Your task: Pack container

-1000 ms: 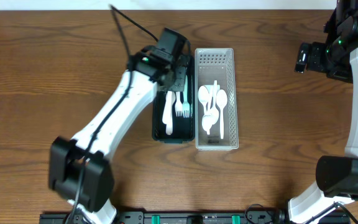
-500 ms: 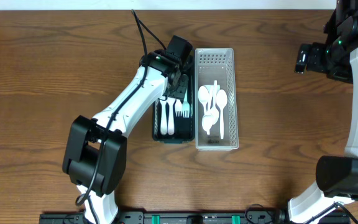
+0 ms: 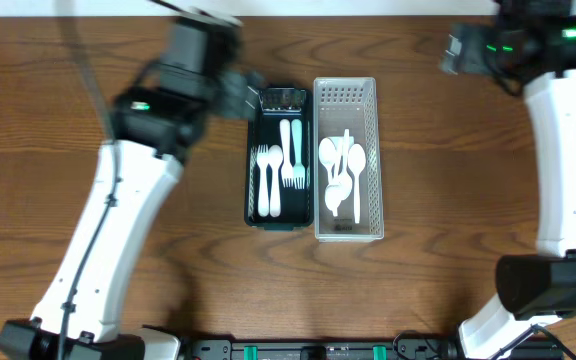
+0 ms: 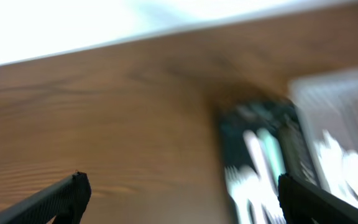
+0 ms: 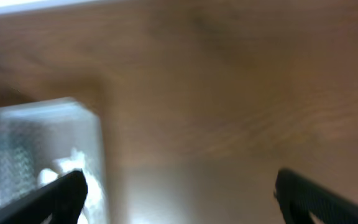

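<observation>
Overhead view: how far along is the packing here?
Looks nearly done: white forks lie in the dark tray, spoons in the clear basket. Nothing is in hand; left gripper and right gripper are open and empty. No loose cutlery shows on the table, so little seems left.

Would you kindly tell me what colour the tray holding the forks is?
The tray is dark green, almost black; the overhead view shows it best.
</observation>
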